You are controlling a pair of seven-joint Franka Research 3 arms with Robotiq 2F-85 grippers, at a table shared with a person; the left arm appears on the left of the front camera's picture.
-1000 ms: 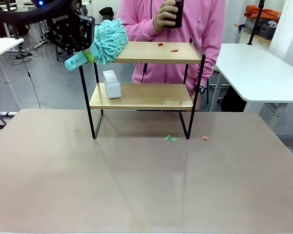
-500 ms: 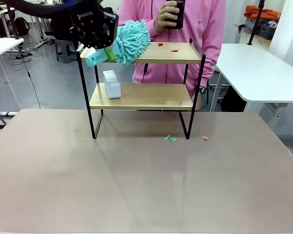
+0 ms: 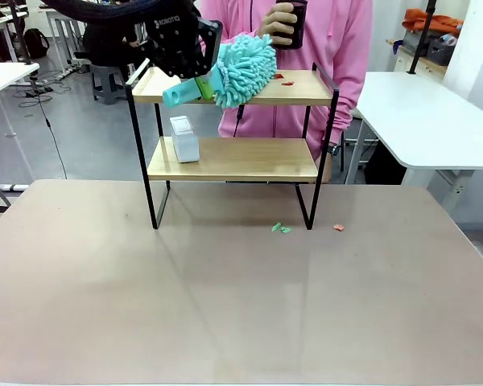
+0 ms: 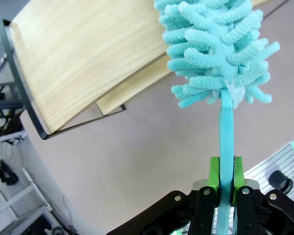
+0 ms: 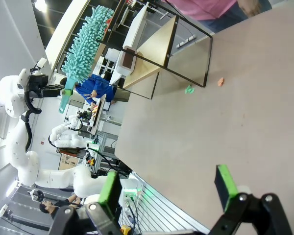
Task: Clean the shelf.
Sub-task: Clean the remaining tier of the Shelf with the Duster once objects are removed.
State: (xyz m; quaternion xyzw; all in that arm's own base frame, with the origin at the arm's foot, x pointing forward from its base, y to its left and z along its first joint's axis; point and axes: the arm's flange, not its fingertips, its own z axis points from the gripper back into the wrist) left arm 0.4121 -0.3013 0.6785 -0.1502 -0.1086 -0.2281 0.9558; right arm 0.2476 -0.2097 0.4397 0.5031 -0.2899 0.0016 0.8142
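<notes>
Nearest, over the table [image 3: 225, 322]: right gripper [image 5: 166, 191], fingers spread wide, holding nothing. At the table's far side: the shelf [image 3: 233, 159], upright. Up at its top board: left gripper [image 3: 177, 44], fingers pinching the handle of a teal duster [image 3: 245, 68], fluffy head seemingly on the board.

Likely risks: scattering the red scraps [image 3: 284, 80] toward the person [image 3: 338, 48] by sweeping too fast; snagging the far side rail; shoving the light shelf by pressing hard.

Counted: 2 green bits [image 3: 281, 228] and 1 red bit [image 3: 338, 227] on the table, 1 white box [image 3: 184, 138] on the lower board, 2 boards, 1 duster, 2 red scraps on top.
</notes>
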